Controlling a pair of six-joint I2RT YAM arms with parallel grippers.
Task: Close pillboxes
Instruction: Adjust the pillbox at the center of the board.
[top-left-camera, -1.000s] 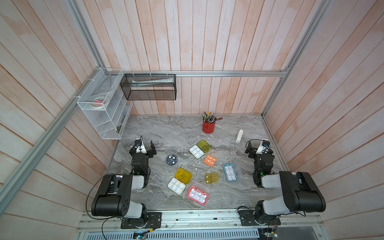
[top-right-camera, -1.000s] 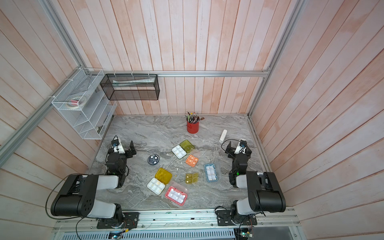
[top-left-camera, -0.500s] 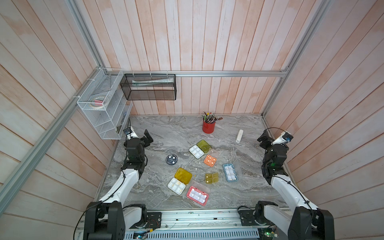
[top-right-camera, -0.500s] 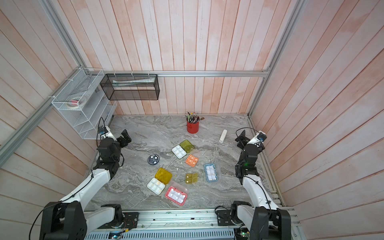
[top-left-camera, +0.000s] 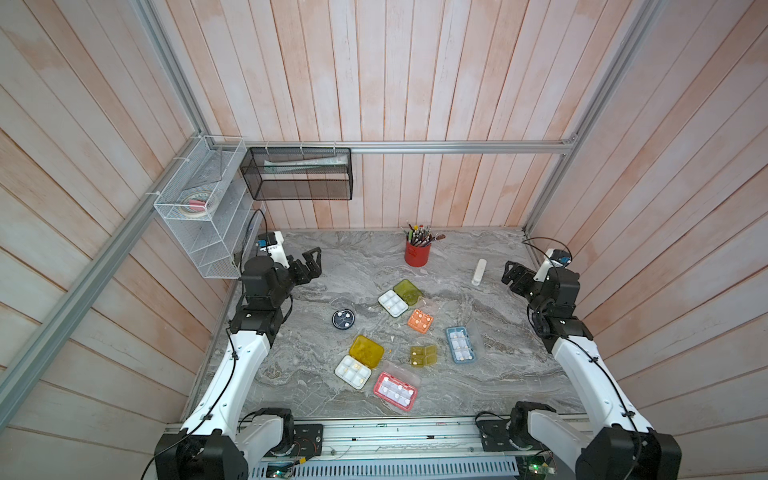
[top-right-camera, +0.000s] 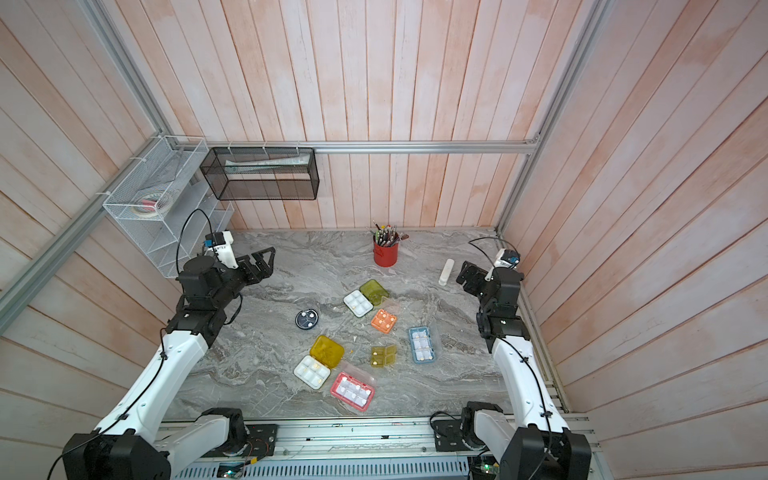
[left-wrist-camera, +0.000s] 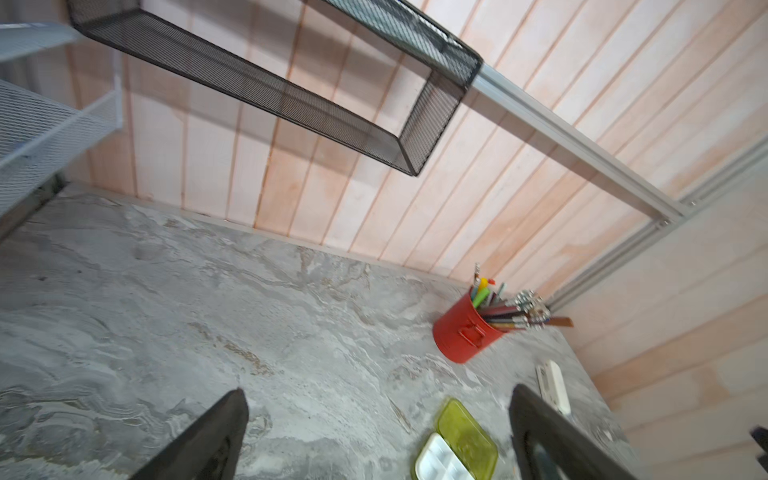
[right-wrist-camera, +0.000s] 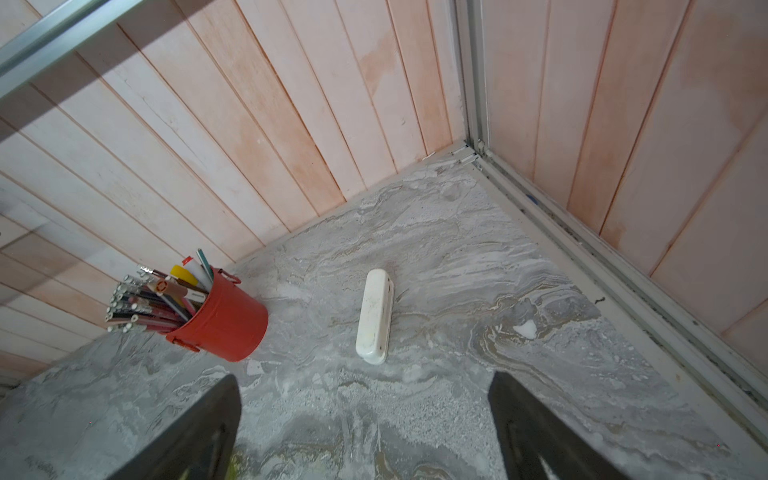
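Observation:
Several pillboxes lie mid-table in both top views. A lime-olive pillbox (top-left-camera: 408, 292) and a yellow one (top-left-camera: 365, 351) lie open, each with its white tray beside the lid. Around them are an orange (top-left-camera: 420, 321), a light blue (top-left-camera: 460, 344), a small olive (top-left-camera: 424, 355), a pink-red (top-left-camera: 395, 390) and a round dark one (top-left-camera: 343, 318). My left gripper (top-left-camera: 314, 262) hovers open at the far left, well clear of them. In the left wrist view the lime-olive pillbox (left-wrist-camera: 467, 436) shows between the open left gripper (left-wrist-camera: 378, 390) fingers. My right gripper (top-left-camera: 512, 274) is open and empty at the far right.
A red cup of pencils (top-left-camera: 417, 252) stands near the back wall. A slim white stick (right-wrist-camera: 375, 316) lies on the table just ahead of the right gripper (right-wrist-camera: 363, 376). A white wire shelf (top-left-camera: 199, 216) and a black mesh basket (top-left-camera: 299, 174) hang at the back left.
Both arms have unfolded from a low tucked pose and lifted their grippers up and toward the back of the table. The pillboxes have not moved.

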